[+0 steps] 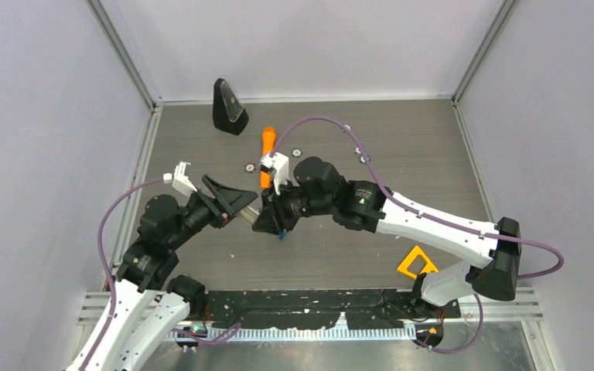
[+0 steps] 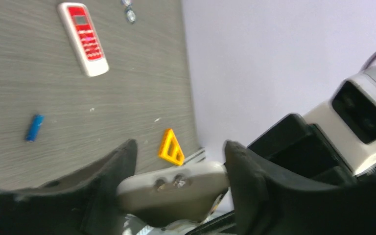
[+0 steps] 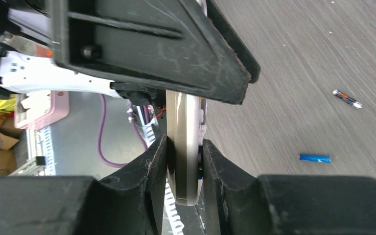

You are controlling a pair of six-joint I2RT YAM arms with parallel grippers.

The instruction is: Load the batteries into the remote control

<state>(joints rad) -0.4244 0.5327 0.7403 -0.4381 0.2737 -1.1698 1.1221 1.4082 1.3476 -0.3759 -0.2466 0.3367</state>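
Low in the right wrist view, the right gripper (image 3: 185,147) pinches the broad faces of a flat beige plastic remote control (image 3: 183,117). The left gripper (image 2: 177,166) is opening around the same remote across its width. Farther out on the grey wood-grain table (image 3: 293,58), a small blue cylindrical battery (image 3: 315,157) lies at right, with a dark orange-tipped battery (image 3: 346,98) beyond it.
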